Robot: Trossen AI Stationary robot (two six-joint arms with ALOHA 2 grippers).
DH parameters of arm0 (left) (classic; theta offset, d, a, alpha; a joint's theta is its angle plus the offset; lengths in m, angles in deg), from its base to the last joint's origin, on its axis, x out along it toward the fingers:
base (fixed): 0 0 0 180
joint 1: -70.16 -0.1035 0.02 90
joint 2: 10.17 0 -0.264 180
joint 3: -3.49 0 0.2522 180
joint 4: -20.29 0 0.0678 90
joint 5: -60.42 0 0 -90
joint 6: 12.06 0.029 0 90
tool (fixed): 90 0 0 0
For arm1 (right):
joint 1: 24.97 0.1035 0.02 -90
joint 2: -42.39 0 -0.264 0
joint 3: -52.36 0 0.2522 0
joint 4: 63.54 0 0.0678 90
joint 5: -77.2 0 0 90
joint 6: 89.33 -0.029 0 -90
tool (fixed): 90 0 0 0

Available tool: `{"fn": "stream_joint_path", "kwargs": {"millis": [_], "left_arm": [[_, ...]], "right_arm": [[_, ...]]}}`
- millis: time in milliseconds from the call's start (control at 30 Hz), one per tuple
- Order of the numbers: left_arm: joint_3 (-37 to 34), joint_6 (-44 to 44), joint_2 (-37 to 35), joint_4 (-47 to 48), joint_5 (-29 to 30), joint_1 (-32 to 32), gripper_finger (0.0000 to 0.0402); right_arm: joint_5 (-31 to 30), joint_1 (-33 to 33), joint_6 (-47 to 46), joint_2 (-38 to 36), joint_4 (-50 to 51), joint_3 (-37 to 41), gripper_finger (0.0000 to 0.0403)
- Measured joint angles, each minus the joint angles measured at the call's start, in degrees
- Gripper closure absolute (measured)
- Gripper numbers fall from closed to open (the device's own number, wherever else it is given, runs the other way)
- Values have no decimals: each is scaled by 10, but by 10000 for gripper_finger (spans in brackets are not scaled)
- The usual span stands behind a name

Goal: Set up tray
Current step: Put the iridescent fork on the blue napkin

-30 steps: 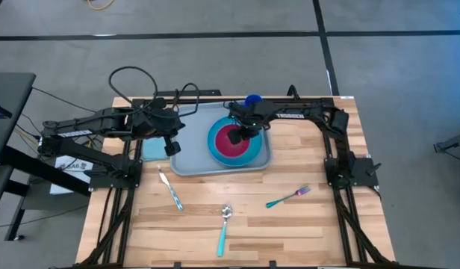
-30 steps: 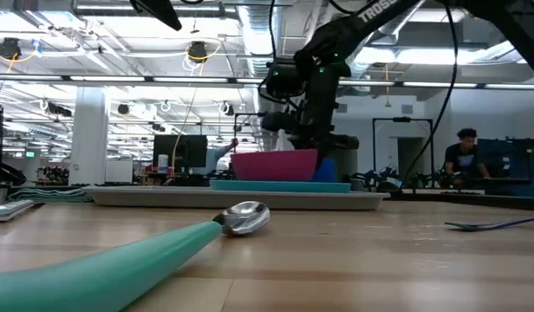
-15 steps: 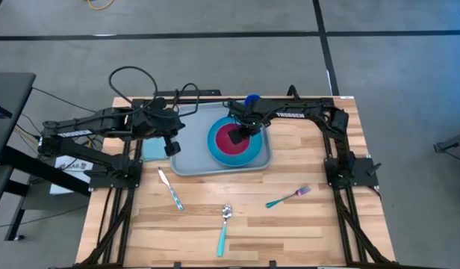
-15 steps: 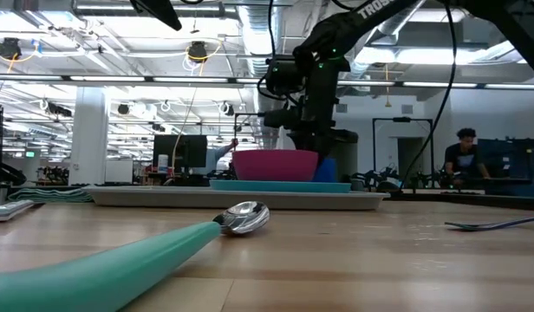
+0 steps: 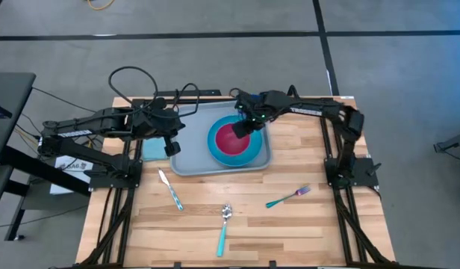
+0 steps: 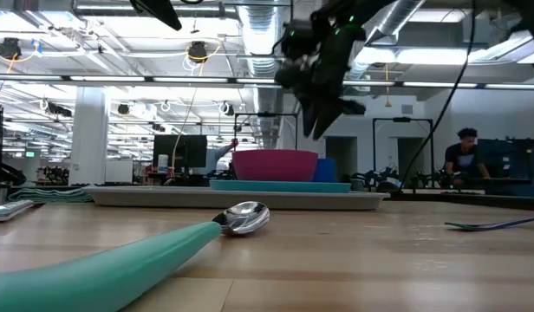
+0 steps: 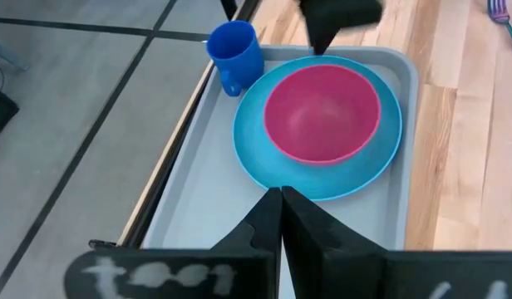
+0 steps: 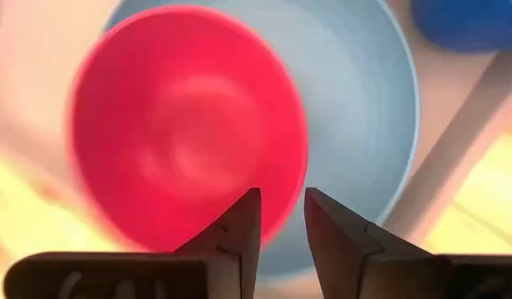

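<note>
The pale grey-blue tray (image 5: 187, 155) lies at the table's far middle. A round blue plate (image 5: 254, 153) rests on it, and a pink bowl (image 5: 231, 140) stands upright on the plate. A blue cup (image 7: 235, 48) stands upright in the tray's far corner. My right gripper (image 8: 281, 199) hangs open above the bowl's far rim, clear of it in the low view (image 6: 323, 113), with nothing between its fingers. My left gripper (image 7: 281, 193) is shut and empty; it hovers over the tray's left end (image 5: 172, 148).
A knife (image 5: 170, 189), a spoon (image 5: 225, 228) and a fork (image 5: 288, 197) lie on the bare wood nearer the front. A flat teal rectangle (image 5: 151, 148) lies left of the tray, under my left arm. A person sits in the room far behind (image 6: 462, 152).
My right gripper has risen from the bowl's rim, drawn slightly toward the table's far right, and its fingers have parted. The bowl stays put on the plate.
</note>
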Motion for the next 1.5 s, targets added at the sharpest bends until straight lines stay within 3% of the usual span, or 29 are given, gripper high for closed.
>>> {"fn": "stream_joint_path", "kwargs": {"millis": [167,400,567,1000,1167,1367,1500], "left_arm": [[0,6,0,0,0,0,401],[0,3,0,0,0,0,401],[0,0,0,0,0,0,401],[0,3,0,0,0,0,401],[0,6,0,-16,1,0,401],[-9,22,0,-14,5,0,401],[-23,23,0,-16,5,0,401]], "right_arm": [[7,32,0,-73,68,0,315],[-61,140,6,-131,154,0,316],[-111,225,28,-132,184,0,316],[-148,371,29,-106,145,4,315],[-216,414,-6,-107,145,60,314],[-211,458,-123,-110,123,161,314],[-199,496,-131,-109,88,217,314]]}}
